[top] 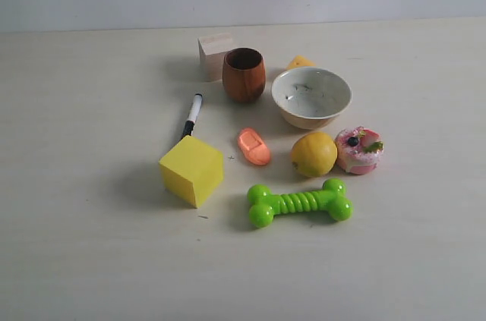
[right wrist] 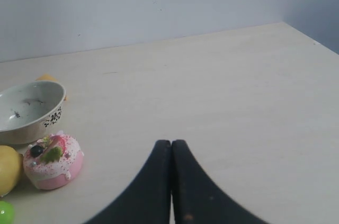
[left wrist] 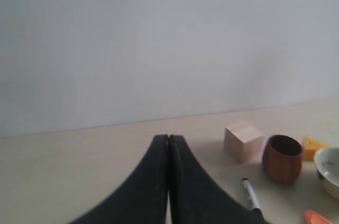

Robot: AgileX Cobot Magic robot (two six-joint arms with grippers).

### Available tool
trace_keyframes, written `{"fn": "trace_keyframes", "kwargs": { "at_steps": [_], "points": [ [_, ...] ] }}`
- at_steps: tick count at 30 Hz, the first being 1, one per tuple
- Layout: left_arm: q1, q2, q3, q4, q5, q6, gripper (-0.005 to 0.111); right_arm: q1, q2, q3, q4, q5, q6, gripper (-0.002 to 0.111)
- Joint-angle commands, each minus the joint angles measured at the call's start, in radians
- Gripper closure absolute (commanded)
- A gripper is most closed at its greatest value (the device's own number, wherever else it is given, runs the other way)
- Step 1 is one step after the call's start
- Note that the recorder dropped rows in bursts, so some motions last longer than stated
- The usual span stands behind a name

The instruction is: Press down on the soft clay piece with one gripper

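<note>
The soft clay piece (top: 254, 146) is a small salmon-orange oval lump with a flat rectangular dent in its top. It lies on the table between the yellow cube (top: 191, 170) and the lemon (top: 314, 153). A sliver of the clay (left wrist: 318, 216) shows at the edge of the left wrist view. No arm appears in the exterior view. My left gripper (left wrist: 169, 138) is shut and empty, well away from the clay. My right gripper (right wrist: 171, 142) is shut and empty too, over bare table beside the pink doughnut toy (right wrist: 52, 162).
A brown wooden cup (top: 244, 74), a wooden block (top: 214, 53), a white bowl (top: 311, 96), a marker pen (top: 192, 114), a yellow wedge (top: 299, 61), a pink doughnut toy (top: 359, 150) and a green bone toy (top: 299, 202) surround the clay.
</note>
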Motion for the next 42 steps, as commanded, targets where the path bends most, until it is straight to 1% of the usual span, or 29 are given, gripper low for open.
{"fn": "trace_keyframes", "kwargs": {
  "at_steps": [1, 4, 7, 12, 19, 21, 28, 34, 40, 42],
  "points": [
    [0.156, -0.128, 0.131, -0.039, -0.055, -0.013, 0.107, 0.000, -0.006, 0.005, 0.002, -0.006, -0.002, 0.108],
    [0.227, -0.196, 0.212, -0.050, -0.055, -0.013, 0.107, 0.000, -0.006, 0.005, 0.002, -0.006, -0.002, 0.108],
    [0.264, -0.250, 0.282, -0.080, -0.055, -0.019, 0.107, 0.000, -0.006, 0.005, 0.002, -0.006, -0.002, 0.108],
    [0.267, -0.338, 0.391, -0.143, -0.055, -0.040, 0.107, 0.000, -0.006, 0.005, 0.002, -0.006, -0.002, 0.108],
    [0.267, -0.462, 0.546, -0.143, -0.062, -0.040, 0.107, 0.000, -0.006, 0.005, 0.002, -0.006, -0.002, 0.108],
    [0.267, -0.490, 0.547, -0.143, -0.087, -0.040, 0.107, 0.000, -0.006, 0.005, 0.002, -0.006, -0.002, 0.108],
    [0.267, -0.512, 0.547, -0.143, -0.071, -0.040, 0.107, 0.000, -0.006, 0.005, 0.002, -0.006, -0.002, 0.108],
    [0.267, -0.512, 0.547, -0.151, -0.016, -0.040, 0.107, 0.000, -0.006, 0.005, 0.002, -0.006, -0.002, 0.108],
    [0.267, -0.512, 0.547, -0.153, -0.013, -0.040, 0.107, 0.000, -0.006, 0.005, 0.002, -0.006, -0.002, 0.108],
    [0.267, -0.512, 0.547, -0.153, 0.012, -0.033, 0.107, 0.000, -0.006, 0.005, 0.002, -0.006, -0.002, 0.108]
  ]
}}
